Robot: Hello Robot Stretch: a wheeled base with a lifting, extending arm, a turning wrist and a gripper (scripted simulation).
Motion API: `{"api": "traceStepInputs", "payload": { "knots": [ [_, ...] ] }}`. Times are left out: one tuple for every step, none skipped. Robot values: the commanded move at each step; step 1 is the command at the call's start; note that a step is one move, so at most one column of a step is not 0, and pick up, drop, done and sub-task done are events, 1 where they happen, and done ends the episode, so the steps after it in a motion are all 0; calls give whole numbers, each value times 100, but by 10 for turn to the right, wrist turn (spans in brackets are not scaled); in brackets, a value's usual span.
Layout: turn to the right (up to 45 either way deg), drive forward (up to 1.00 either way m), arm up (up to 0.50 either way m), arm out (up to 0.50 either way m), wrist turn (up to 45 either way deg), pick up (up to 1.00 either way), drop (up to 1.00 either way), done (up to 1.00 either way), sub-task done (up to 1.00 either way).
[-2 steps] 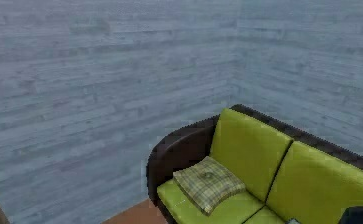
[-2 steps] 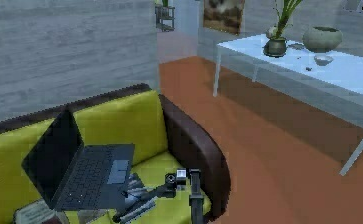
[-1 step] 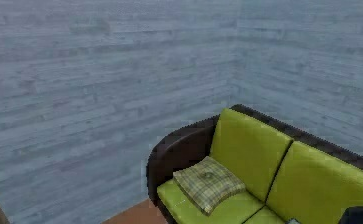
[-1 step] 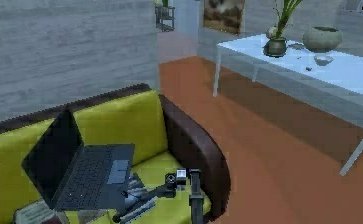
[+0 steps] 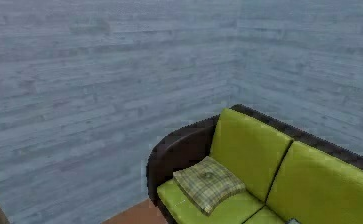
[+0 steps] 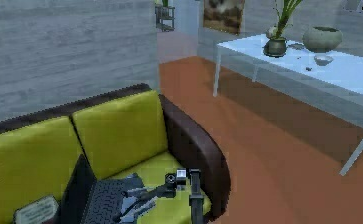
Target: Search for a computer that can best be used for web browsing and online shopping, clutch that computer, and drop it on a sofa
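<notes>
Search judged done: dark open laptop (image 6: 101,198) at 7 o'clock in arm side view, over seat of green sofa (image 6: 119,128). Gripper (image 6: 137,205) at 6 o'clock, by laptop's right edge. Cannot tell grip state, nor whether holding anything. Left to do: confirm laptop rests on cushion. White table (image 6: 289,62) at 2 o'clock, well apart.

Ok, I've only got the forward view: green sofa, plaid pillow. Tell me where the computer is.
Observer: In the arm side view, a dark open laptop is at the sofa seat, with the gripper at it.
Operator: Say whether it's held.
Observer: Cannot tell; the sofa lies right behind it.
Operator: Report what's past the sofa.
Observer: A white table bearing a potted plant and a bowl.
</notes>
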Motion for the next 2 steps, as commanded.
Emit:
{"api": "traceStepInputs", "payload": {
  "knots": [
    [0, 0, 10, 0, 0, 0, 0, 0, 0],
    [0, 0, 0, -8, 0, 0, 0, 0, 0]
  ]
}}
